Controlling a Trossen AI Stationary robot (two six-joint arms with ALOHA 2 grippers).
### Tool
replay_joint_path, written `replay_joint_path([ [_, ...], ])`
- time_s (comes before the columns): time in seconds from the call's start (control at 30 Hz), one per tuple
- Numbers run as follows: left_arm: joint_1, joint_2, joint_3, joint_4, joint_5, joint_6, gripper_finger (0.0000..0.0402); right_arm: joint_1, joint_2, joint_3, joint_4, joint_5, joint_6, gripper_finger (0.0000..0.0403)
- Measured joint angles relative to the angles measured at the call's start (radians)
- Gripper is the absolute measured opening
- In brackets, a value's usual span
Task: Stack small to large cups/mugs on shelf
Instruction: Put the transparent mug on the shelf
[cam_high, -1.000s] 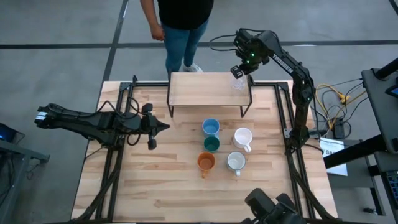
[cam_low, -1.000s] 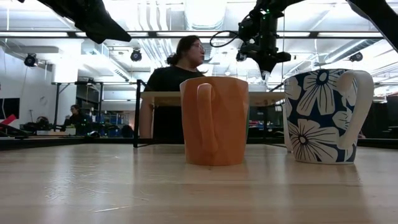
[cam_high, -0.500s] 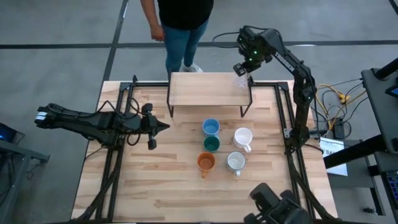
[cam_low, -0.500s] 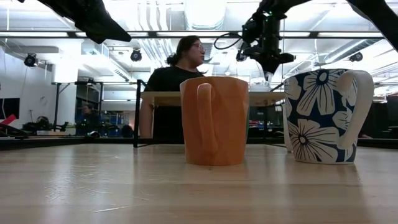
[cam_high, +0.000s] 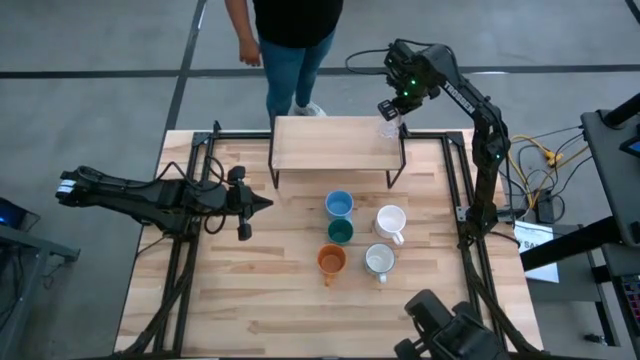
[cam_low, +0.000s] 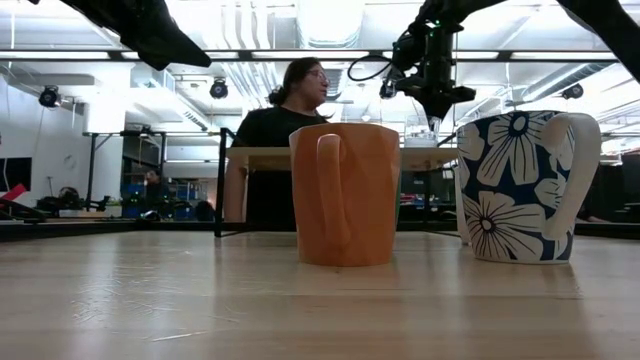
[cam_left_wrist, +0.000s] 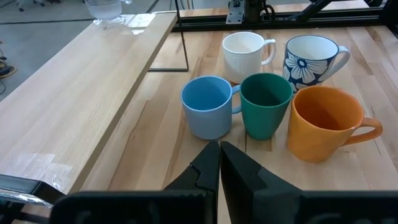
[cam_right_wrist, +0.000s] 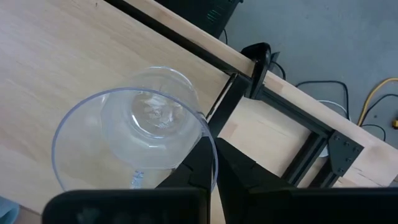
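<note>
A clear glass (cam_high: 388, 130) is at the right end of the light-wood shelf (cam_high: 330, 145), with my right gripper (cam_high: 392, 108) shut on it from above; it also shows in the right wrist view (cam_right_wrist: 134, 137). Five mugs stand on the table in front of the shelf: light blue (cam_high: 339, 204), dark green (cam_high: 341, 232), white (cam_high: 390, 221), orange (cam_high: 331, 261) and white with blue flowers (cam_high: 378, 261). My left gripper (cam_high: 255, 203) is shut and empty, level above the table's left side, pointing at the mugs. My right gripper pinches the glass's rim (cam_right_wrist: 204, 134), with one finger inside the glass and one outside. The fingers come from above, pointing down. The glass hangs upright, mouth up, below them. I cannot tell whether its base touches the shelf.
A person (cam_high: 290, 40) stands just beyond the table's far edge, behind the shelf. Black metal frames (cam_high: 190, 250) run along the table's left and right sides. The shelf's top left of the glass is bare wood. The table's near part (cam_high: 300, 320) is bare wood too.
My right gripper has gone a little toward the table's right and far edges, and the clear glass has gone along with it over the shelf's right end.
</note>
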Motion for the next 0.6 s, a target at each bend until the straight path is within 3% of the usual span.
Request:
replay_joint_path([
  [0.6,0.0,0.0,0.0,0.0,0.0,0.0,0.0,-0.006,0.022,0.059,-0.003,0.001,0.012,0.0009],
])
